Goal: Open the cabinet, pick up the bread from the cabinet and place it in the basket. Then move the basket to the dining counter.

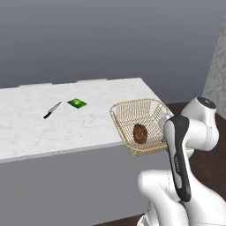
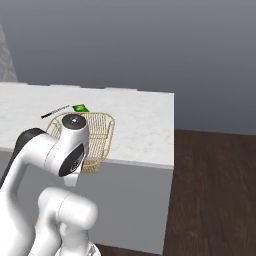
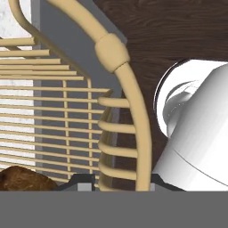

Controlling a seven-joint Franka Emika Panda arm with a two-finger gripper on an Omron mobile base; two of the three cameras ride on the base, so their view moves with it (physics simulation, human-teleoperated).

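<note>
The gold-tan wire basket (image 1: 137, 115) hangs half over the front edge of the dining counter (image 1: 66, 132), near its right corner. The brown bread (image 1: 140, 133) lies inside it. My forearm covers the basket's near corner in both base views; part of the basket (image 2: 102, 131) shows behind my arm. In the hand view the thick rim of the basket (image 3: 129, 89) runs down between the finger tips of my gripper (image 3: 122, 183), which is shut on it. The bread (image 3: 22, 180) shows at the lower left. I cannot tell whether the basket rests on the slab. The cabinet is out of view.
A black-handled knife (image 1: 52, 110) and a small green packet (image 1: 77, 103) lie on the counter left of the basket. Dark wooden floor (image 2: 215, 190) lies right of the counter. A patterned wall (image 1: 218, 75) stands at the far right.
</note>
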